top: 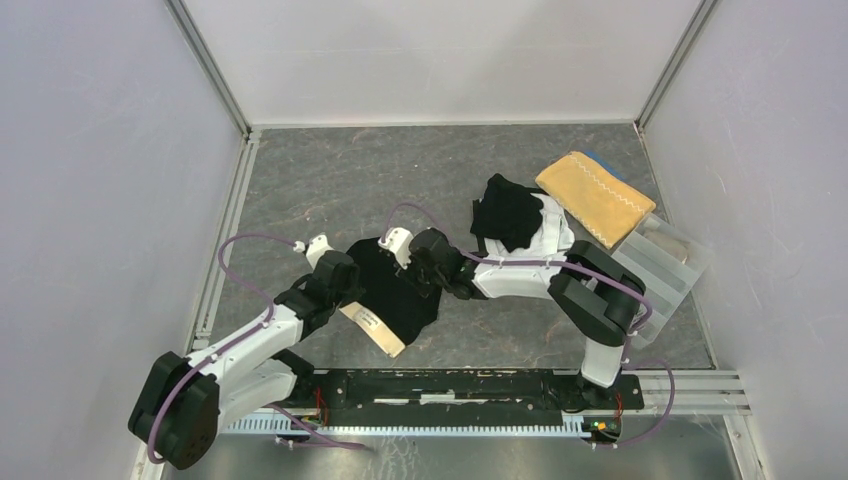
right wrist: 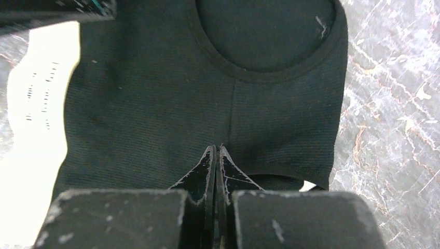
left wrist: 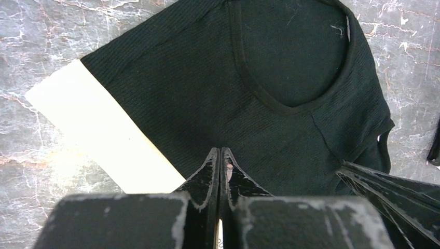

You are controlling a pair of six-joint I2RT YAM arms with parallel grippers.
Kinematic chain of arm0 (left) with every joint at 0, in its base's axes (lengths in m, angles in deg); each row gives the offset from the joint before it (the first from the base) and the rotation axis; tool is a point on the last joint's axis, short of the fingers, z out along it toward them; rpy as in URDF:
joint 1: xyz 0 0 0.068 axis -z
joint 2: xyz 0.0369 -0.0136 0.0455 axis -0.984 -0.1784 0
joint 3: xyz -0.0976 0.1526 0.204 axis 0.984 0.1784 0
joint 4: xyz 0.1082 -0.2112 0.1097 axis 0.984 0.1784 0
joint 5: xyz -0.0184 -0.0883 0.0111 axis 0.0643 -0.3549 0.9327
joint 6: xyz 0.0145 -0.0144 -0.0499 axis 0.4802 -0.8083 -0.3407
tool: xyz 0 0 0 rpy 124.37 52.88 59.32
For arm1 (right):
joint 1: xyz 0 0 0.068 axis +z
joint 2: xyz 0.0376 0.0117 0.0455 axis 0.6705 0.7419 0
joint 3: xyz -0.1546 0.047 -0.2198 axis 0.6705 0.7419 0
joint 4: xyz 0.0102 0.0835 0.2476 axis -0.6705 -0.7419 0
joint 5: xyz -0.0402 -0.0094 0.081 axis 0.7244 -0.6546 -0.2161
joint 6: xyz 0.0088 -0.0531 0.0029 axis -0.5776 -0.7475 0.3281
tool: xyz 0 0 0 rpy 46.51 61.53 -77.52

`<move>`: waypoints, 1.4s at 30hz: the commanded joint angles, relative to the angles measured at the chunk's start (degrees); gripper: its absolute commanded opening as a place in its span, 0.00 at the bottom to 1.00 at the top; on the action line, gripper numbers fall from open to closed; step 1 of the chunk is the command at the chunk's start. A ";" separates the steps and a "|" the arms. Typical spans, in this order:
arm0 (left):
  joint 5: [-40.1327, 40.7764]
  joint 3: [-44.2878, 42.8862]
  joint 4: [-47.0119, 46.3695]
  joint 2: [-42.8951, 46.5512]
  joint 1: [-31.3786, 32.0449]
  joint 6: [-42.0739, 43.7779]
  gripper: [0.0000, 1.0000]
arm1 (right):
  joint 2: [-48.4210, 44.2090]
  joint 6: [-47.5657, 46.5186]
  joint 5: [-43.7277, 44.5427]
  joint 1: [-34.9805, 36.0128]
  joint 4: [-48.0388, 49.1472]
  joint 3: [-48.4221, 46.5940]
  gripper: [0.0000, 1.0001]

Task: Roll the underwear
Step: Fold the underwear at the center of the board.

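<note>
The left arm reaches in from the near-left corner of the grey marbled table. Its wrist sits over the left edge of the black underwear. In the left wrist view the left jaws are pressed together, the fingers meeting at their tips right on the black ribbed cloth, just beside the cream waistband. No gap shows between them. Whether a fold of cloth is nipped between the tips cannot be told.

The black underwear lies spread flat on the table between the two wrists, near the middle and toward the near edge. Its waistband sticks out at the near-left side, and a curved leg hem shows on its upper face.

The right arm bends in from the right, its wrist over the right edge of the same garment. In the right wrist view the right jaws are also pressed together, the fingers touching the cloth just above the lower hem. Here too, no caught fold can be made out.

Farther right and back, apart from the spread piece, a crumpled black garment lies on a white one. Touching that pile on the right is a mustard-yellow towel, which rests partly on a clear plastic tray by the right wall.
</note>
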 commanded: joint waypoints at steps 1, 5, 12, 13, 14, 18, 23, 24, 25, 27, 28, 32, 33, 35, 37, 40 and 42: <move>2.73 -0.66 -1.61 0.14 -0.27 0.93 0.02 | 2.16 -0.95 -0.30 -0.64 -0.63 -0.42 0.00; 2.79 0.11 -1.66 0.50 -0.27 0.72 0.02 | 3.21 -0.06 0.62 -1.15 -2.39 1.36 0.00; 2.48 1.37 -1.56 2.20 -0.27 0.63 0.02 | -0.24 3.81 5.88 -1.28 -4.73 8.56 0.00; 2.60 1.29 -1.29 2.84 -0.27 0.63 0.02 | -1.24 4.43 6.53 -1.26 -4.69 10.28 0.00; 2.75 1.18 -1.04 3.36 -0.26 0.63 0.02 | -2.33 5.09 7.12 -1.26 -4.69 12.13 0.00; 2.73 0.90 -0.70 4.94 -0.27 0.63 0.02 | -8.21 10.50 7.73 -1.15 -3.92 20.81 0.00; 1.33 0.97 -1.30 4.97 -0.23 0.64 0.05 | -16.73 18.95 5.27 1.82 -0.96 30.85 0.06; 1.16 1.04 -1.52 4.76 -0.31 0.69 0.06 | -17.79 19.86 4.88 3.56 -0.66 31.93 0.08; 1.07 1.14 -1.77 4.57 -0.32 0.71 0.09 | -19.16 20.71 4.04 5.09 -0.46 32.37 0.10; 0.84 1.15 -2.08 3.93 -0.35 0.72 0.15 | -20.94 20.68 2.16 8.18 -0.40 32.30 0.13; 0.71 1.15 -2.19 3.63 -0.34 0.72 0.20 | -22.11 20.56 2.25 9.34 -0.80 31.88 0.13; 0.60 1.07 -2.53 2.73 -0.36 0.63 0.31 | -28.25 19.34 6.64 9.89 -3.62 29.61 0.15; 0.69 1.00 -2.54 2.62 -0.35 0.63 0.34 | -29.77 18.46 9.03 9.84 -5.34 28.20 0.16; 0.91 0.82 -2.14 2.08 -0.44 0.51 0.37 | -31.85 16.71 13.72 9.76 -8.57 26.08 0.20; 1.18 0.53 -2.14 1.26 -0.57 0.30 0.42 | -33.10 15.20 16.47 9.52 -10.16 24.52 0.20; 1.70 -0.60 -2.10 -0.67 -0.92 0.85 0.45 | -33.78 14.19 16.56 9.24 -11.21 23.40 0.21; 2.65 -2.02 -1.36 -2.17 -1.33 1.35 0.45 | -33.85 14.16 15.97 9.22 -11.11 23.67 0.21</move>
